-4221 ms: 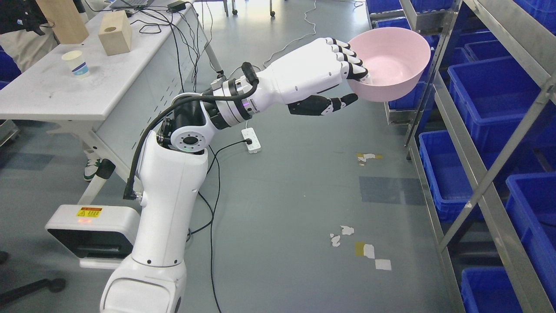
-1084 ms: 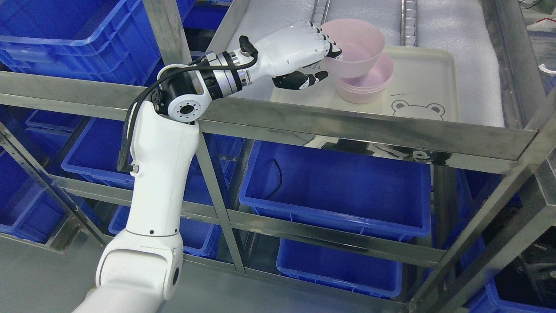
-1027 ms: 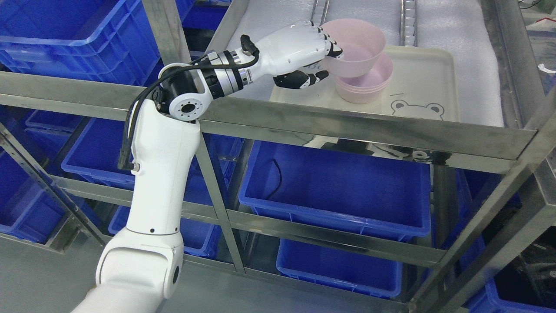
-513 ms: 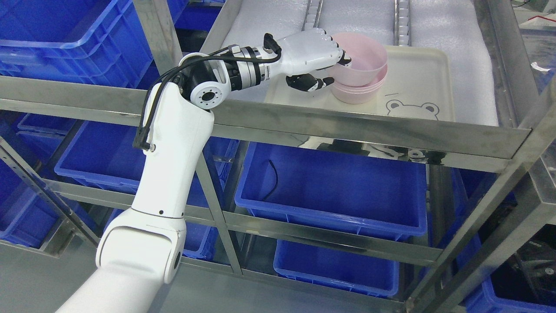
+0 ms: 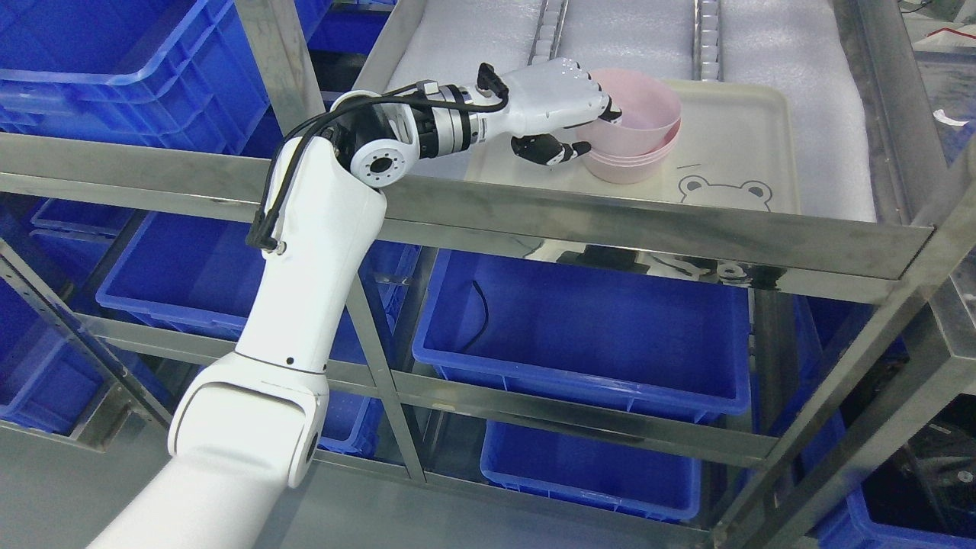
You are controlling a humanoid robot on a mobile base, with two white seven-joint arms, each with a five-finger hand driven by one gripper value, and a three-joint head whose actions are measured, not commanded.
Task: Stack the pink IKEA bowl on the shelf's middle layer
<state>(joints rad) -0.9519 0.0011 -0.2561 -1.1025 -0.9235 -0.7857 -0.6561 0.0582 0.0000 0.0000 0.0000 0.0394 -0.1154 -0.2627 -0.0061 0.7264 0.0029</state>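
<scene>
My left hand is shut on the near-left rim of a pink bowl, fingers inside and thumb below outside. The bowl sits tilted in the top of a stack of pink bowls. The stack stands on a cream tray with a bear drawing on the shelf layer lined with white foam. My left arm reaches over the steel front rail. The right arm is out of view.
Blue bins fill the lower shelf layers and the rack at left. Steel uprights and a diagonal brace frame the shelf. A roller strip runs across the foam behind the tray.
The camera turned from the floor and table to the shelf. My left hand has carried the pink bowl over the stack and lowered it into the top bowl, still gripping its rim.
</scene>
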